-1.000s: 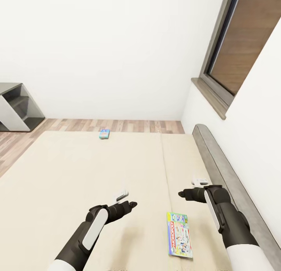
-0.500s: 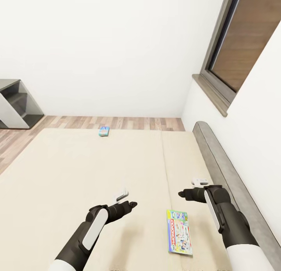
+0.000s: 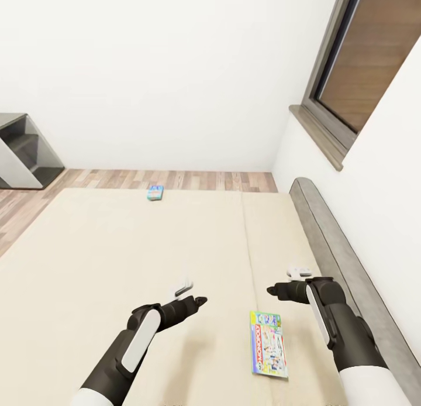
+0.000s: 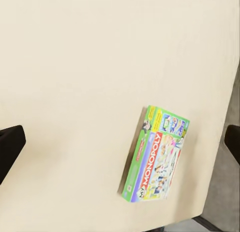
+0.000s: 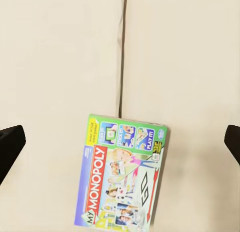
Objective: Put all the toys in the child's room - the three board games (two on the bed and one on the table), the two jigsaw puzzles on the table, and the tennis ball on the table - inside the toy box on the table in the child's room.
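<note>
At the far left of the head view a grey open shelf unit (image 3: 26, 154) stands on the wood floor (image 3: 193, 179) against the white wall. The bed (image 3: 117, 248) spreads across the middle, its cream mattress split by a seam running front to back. Near the far edge of the mattress lies the small blue board game (image 3: 155, 192), flat and well apart from both arms.

The left gripper (image 3: 193, 293) hovers over the bare mattress, holding nothing; in the left wrist view its dark fingertips (image 4: 10, 144) sit at opposite edges of the picture, spread wide — nothing lies between them but mattress and, off to one side, the Monopoly box (image 4: 157, 154).

The Monopoly box (image 3: 269, 343) lies flat on the mattress across the seam, between the two arms and nearer the right one, its long side running front to back. The right gripper (image 3: 286, 282) hangs above the mattress beyond the box, also empty and spread wide; in the right wrist view the box (image 5: 122, 174) lies between its fingertips (image 5: 10, 144), below them and untouched.

Further right, the grey padded headboard (image 3: 333, 248) runs along the wall — above it is a dark-framed window (image 3: 356, 72).
</note>
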Robot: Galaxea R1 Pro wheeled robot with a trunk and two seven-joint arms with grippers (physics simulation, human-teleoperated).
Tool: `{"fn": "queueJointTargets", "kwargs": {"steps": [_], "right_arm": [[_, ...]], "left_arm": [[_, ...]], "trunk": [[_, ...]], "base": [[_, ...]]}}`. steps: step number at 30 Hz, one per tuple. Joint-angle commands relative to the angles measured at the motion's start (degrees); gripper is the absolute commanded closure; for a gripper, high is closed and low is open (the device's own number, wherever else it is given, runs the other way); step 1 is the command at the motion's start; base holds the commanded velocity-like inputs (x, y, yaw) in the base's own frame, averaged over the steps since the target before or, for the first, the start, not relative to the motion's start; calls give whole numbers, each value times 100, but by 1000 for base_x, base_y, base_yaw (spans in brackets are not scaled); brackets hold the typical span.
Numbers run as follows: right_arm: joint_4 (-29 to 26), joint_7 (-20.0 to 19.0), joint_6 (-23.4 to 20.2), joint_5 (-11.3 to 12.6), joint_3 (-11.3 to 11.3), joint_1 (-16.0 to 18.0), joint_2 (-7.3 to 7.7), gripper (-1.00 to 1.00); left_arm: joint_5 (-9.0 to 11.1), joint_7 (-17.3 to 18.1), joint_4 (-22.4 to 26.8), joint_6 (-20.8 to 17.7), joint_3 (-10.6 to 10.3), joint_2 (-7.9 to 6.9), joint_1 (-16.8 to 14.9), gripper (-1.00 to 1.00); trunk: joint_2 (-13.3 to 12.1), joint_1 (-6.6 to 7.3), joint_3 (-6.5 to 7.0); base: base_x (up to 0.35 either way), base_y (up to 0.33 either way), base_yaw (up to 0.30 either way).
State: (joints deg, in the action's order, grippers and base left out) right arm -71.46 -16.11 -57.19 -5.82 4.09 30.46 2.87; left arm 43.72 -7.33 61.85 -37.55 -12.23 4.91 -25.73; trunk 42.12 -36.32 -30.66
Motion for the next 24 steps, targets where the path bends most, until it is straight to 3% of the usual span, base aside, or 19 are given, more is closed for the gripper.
{"fn": "queueJointTargets", "kwargs": {"steps": [1, 4, 7, 9, 12, 14, 24], "right_arm": [[-6, -56, -21, -59, 4, 4, 0, -100], [-13, -57, -21, -51, 7, 4, 1, -100], [-13, -57, -21, -49, 9, 4, 2, -100], [-15, -58, -21, -47, 10, 4, 2, -100], [-15, -58, -21, -46, 11, 4, 3, -100], [-17, -60, -21, -45, 10, 4, 3, -100], [-20, -63, -21, -43, 12, 4, 3, -100]], "left_arm": [[59, -52, 11, -18, -4, -1, -2, -100], [128, 444, 297, -27, 10, -12, -1, -100], [170, 684, 398, -30, 10, -14, 0, -100], [250, 1179, 553, -34, 4, -18, -1, -100], [280, 1404, 608, -36, 2, -20, -1, -100], [324, 1756, 680, -38, -2, -24, -2, -100], [381, 2214, 610, -39, 0, -31, 1, -100]], "trunk": [[5, -1, -16], [5, -1, -44], [5, -1, -72], [5, -1, -91], [5, -1, -119], [5, -1, -137], [5, -1, -231]], "base": [[0, 0, 0], [0, 0, 0], [0, 0, 0], [0, 0, 0], [0, 0, 0], [0, 0, 0], [0, 0, 0]]}}
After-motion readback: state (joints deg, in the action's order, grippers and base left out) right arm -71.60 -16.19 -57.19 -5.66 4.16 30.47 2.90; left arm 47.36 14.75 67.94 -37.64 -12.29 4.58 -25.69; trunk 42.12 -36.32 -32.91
